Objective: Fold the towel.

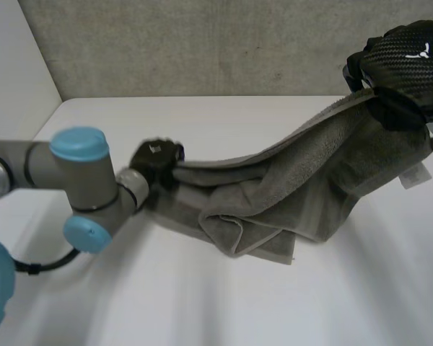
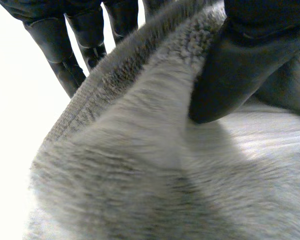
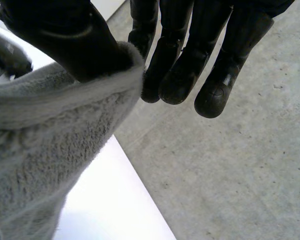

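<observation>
A grey towel [image 1: 310,173] stretches between my two hands, and its middle sags in a bunched fold [image 1: 249,227] on the white table [image 1: 202,303]. My left hand [image 1: 155,160] sits low at the towel's left end. In its wrist view the thumb [image 2: 230,70] pinches the towel's edge [image 2: 140,165] against the fingers [image 2: 65,45]. My right hand [image 1: 404,61] is raised at the far right and holds the other end up off the table. There the thumb [image 3: 75,45] clamps the towel's hem [image 3: 40,150] against the fingers [image 3: 180,75].
A white label [image 1: 413,175] hangs from the towel below the right hand. A grey wall [image 1: 202,43] runs behind the table's far edge. The left arm [image 1: 79,173] lies across the table's left side. Bare table lies in front of the towel.
</observation>
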You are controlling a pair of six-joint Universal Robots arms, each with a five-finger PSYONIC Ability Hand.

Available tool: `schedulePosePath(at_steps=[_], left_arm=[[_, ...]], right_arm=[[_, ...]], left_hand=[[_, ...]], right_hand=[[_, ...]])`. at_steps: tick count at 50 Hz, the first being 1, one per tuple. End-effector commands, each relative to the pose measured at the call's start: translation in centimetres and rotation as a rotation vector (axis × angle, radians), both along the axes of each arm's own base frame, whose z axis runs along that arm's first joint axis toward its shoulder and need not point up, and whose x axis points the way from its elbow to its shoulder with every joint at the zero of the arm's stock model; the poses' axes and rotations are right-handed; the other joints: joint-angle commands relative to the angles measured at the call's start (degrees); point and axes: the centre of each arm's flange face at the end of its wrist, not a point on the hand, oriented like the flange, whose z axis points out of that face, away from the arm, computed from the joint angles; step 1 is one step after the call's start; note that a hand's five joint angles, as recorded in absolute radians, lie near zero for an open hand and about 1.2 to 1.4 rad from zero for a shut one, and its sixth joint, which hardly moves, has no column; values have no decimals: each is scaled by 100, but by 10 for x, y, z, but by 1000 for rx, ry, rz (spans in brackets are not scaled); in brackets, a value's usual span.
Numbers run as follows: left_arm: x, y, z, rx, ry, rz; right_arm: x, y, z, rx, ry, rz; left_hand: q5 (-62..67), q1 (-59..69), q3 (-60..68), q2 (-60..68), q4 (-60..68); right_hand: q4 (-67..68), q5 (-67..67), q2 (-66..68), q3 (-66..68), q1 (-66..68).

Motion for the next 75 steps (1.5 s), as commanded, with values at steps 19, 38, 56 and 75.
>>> schedulePosePath(at_steps=[19, 38, 56, 75], left_arm=[[33, -14, 282, -945, 522, 245], [70, 13, 31, -350, 109, 135], [102, 46, -9, -260, -278, 114], [114, 60, -15, -176, -309, 122]], right_arm=[[35, -98, 85, -664, -367, 102], [39, -57, -149, 54, -62, 203], [16, -20, -194, 298, 191, 44], [0, -34, -192, 309, 174, -48]], left_hand=[[233, 286, 147, 246, 227], [233, 286, 147, 246, 227], [219, 271, 132, 231, 213], [-4307, -4254, -4393, -4294, -4313]], right_hand=[[341, 293, 382, 325, 387], [341, 293, 382, 325, 387], [341, 293, 382, 325, 387], [341, 293, 382, 325, 387]])
